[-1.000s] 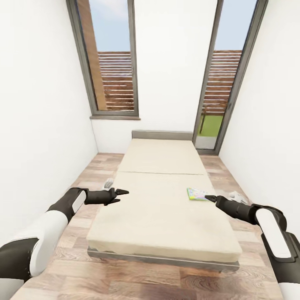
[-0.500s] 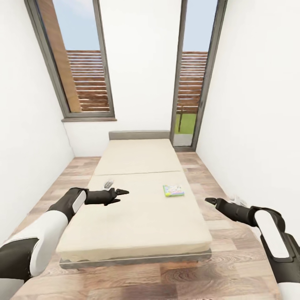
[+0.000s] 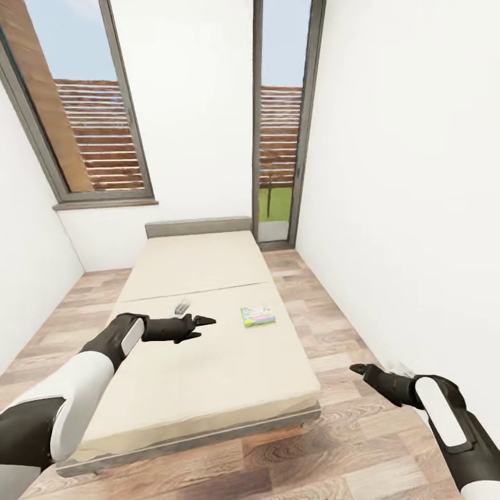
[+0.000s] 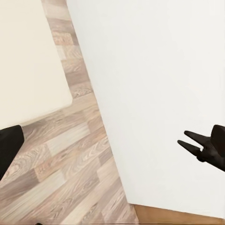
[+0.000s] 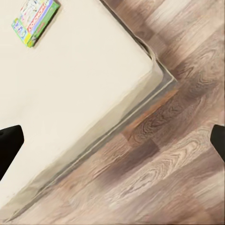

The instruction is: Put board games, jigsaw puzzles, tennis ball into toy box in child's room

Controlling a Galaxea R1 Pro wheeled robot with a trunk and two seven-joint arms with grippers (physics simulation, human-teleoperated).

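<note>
One board game (image 3: 257, 316), a flat box with a green, white and pink cover, lies on the beige bed (image 3: 208, 375) near its right edge. It also shows in the right wrist view (image 5: 35, 21) on the mattress (image 5: 84, 93). My left gripper (image 3: 205, 323) hovers open over the middle of the bed, left of the game. My right gripper (image 3: 355, 369) is open over the wooden floor, off the bed's right front corner, and appears against the wall in the left wrist view (image 4: 183, 138). The table, toy box, jigsaw puzzles and tennis ball are out of view.
The bed's grey headboard (image 3: 198, 227) stands against the far wall between a window (image 3: 90, 132) and a tall glass door (image 3: 278, 139). A white wall (image 3: 403, 208) runs close along the right, with a strip of wooden floor (image 3: 326, 326) between it and the bed.
The camera has swung right, so the bed and game sit further left in the picture. My right gripper has dropped from beside the game to over the floor. The left arm keeps its pose.
</note>
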